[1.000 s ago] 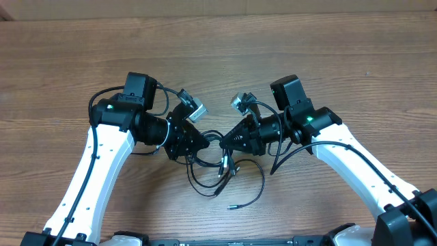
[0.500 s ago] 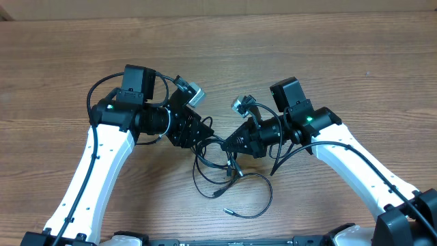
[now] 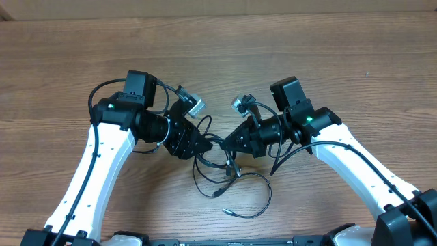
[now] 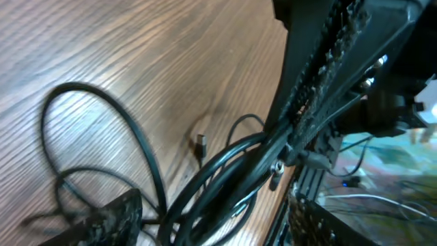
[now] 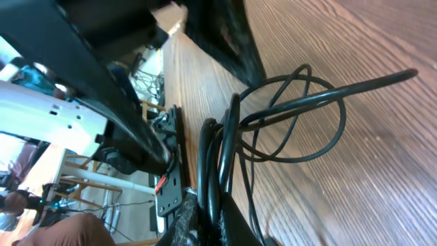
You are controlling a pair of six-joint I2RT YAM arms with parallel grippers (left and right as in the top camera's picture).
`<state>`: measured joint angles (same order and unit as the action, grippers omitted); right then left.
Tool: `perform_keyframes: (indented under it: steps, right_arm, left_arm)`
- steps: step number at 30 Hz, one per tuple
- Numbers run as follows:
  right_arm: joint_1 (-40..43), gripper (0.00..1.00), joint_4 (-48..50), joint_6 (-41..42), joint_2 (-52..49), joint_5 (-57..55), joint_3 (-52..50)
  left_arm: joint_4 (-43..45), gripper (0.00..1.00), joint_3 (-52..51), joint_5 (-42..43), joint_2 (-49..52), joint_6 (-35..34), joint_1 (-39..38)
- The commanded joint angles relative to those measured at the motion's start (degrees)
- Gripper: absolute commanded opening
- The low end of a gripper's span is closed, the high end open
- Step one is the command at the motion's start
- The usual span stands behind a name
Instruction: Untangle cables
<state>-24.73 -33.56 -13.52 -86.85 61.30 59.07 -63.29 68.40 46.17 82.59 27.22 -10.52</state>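
Observation:
The cables (image 3: pixel 220 167) are thin black cords hanging in tangled loops above the wooden table between the two arms, with a loose plug end (image 3: pixel 229 212) nearest the front. My right gripper (image 3: pixel 228 143) is shut on a bundle of the cables (image 5: pixel 218 171), which runs up from between its fingers (image 5: pixel 194 222). My left gripper (image 3: pixel 198 145) stands open just left of it. In the left wrist view its jaws are wide apart and the cable strands (image 4: pixel 225 178) pass loosely between them. A small plug (image 4: pixel 200 143) shows against the wood beyond.
The wooden table (image 3: pixel 328 55) stretches out behind and to both sides of the arms. The thicker black wires of the arms (image 3: pixel 102 102) curve beside each wrist. The two grippers sit only a short gap apart over the tangle.
My left gripper has opened and let go of the cables, lifting away and coming back. The right gripper stays shut on its bundle. The loose loop has slid to the front right.

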Motion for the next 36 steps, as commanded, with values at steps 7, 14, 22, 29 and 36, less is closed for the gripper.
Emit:
perform_keyframes:
  steps: [7,14,22,29,36]
  right_arm:
    - [0.0,0.04,1.6,-0.3,0.2,3.5,0.7]
    - [0.0,0.04,1.5,0.2,0.1,-0.3,0.7]
    - [0.0,0.04,0.1,1.5,0.1,-2.8,0.7]
    - [0.0,0.04,0.1,1.5,0.1,-2.7,0.7]
    - [0.0,0.04,0.1,1.5,0.1,-2.7,0.7]
  left_arm:
    - [-1.9,0.53,0.7,6.4,5.7,6.3,-0.4]
    - [-3.0,0.04,0.8,6.2,6.4,6.9,0.8]
    - [-4.5,0.11,0.8,12.2,6.2,7.0,10.9]
    - [-5.0,0.23,0.8,19.3,6.2,9.1,12.2]
    - [-5.0,0.26,0.8,17.6,6.2,9.1,11.9]
